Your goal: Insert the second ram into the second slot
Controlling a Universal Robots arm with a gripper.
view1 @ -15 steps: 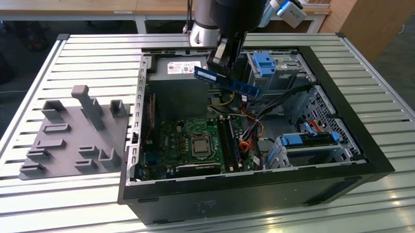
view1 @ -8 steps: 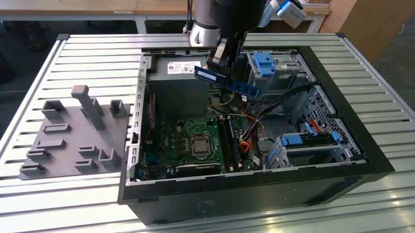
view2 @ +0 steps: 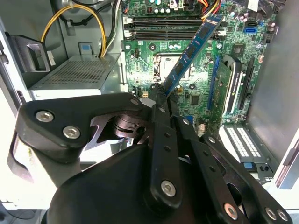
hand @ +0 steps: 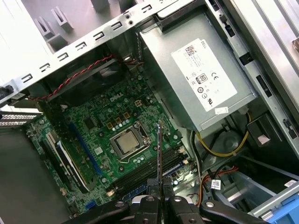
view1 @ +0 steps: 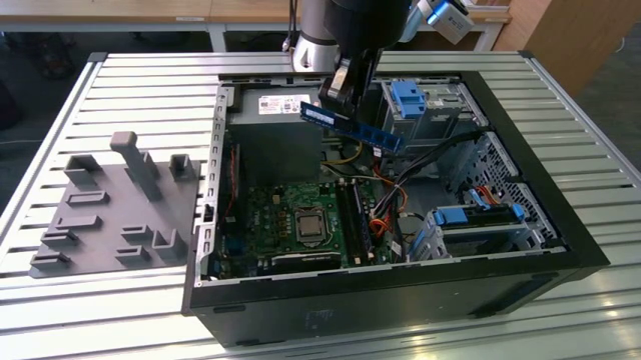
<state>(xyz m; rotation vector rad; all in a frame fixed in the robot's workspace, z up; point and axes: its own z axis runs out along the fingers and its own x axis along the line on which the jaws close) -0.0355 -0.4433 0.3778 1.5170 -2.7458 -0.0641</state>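
Note:
My gripper point(view1: 334, 103) is shut on the middle of the second ram point(view1: 353, 128), a thin blue stick with dark chips. It holds the stick tilted in the air above the open computer case point(view1: 521, 247), over the power supply's edge. In the second wrist view the ram point(view2: 192, 50) reaches out from the gripper point(view2: 161, 95) over the green motherboard point(view2: 196, 93). The first wrist view has the ram point(hand: 159, 149) edge-on, rising from the gripper point(hand: 159, 186). The black memory slots point(view1: 356, 214) point(view2: 163, 27) point(hand: 140, 179) lie beside the processor socket point(view1: 305, 223), below the stick and apart from it. I cannot tell which slot is filled.
A grey power supply point(view1: 281, 105) with a white label fills the case's far corner. Light-blue drive clips point(view1: 409, 97) point(view1: 479, 217) sit on the exterior view's right, with orange and black cables point(view1: 386, 221) near the slots. A grey fixture plate point(view1: 110, 210) lies on the slatted table, left.

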